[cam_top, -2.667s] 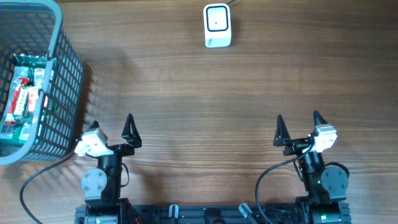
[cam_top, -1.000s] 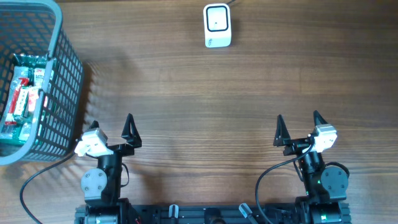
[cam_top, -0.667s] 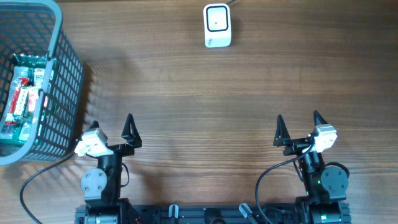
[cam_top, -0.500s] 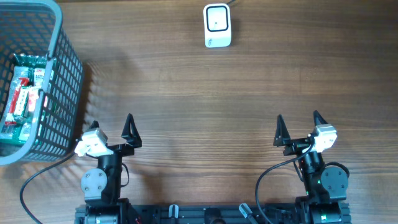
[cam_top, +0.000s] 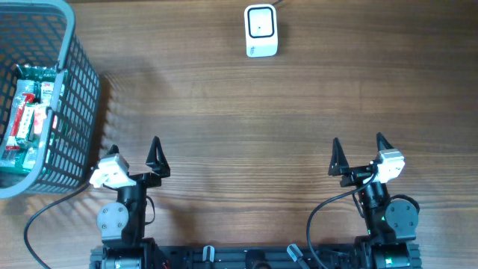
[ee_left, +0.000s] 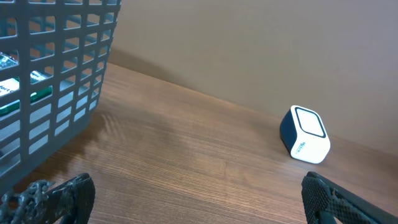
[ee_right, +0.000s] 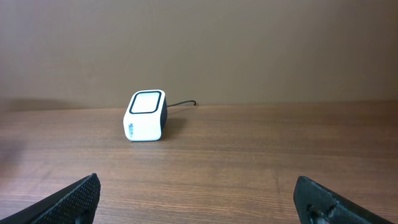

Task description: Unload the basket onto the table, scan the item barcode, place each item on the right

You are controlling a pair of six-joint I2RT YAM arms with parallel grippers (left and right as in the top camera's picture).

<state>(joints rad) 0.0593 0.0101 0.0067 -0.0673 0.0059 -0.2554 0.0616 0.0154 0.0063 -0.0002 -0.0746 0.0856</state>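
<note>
Packaged items [cam_top: 26, 112] down in grey mesh basket [cam_top: 81, 104] at left edge of table; both grippers empty.
Nearest: left gripper [cam_top: 134, 147] and right gripper [cam_top: 358, 142] parked at near edge of wooden table [cam_top: 239, 127], well apart from each other, jaws spread wide, clamping nothing. Farther out on left: basket with red, green and white packets lying inside, seen best from overhead; from left wrist, just mesh wall and slivers of packets behind it; from right wrist, outside the frame. Farthest: white barcode scanner [cam_top: 261, 30] near far edge, roughly centre, well apart from basket, dark-framed window on top; dark blue side visible from left wrist, thin cable [ee_right: 180, 104] behind it plain from right wrist.
</note>
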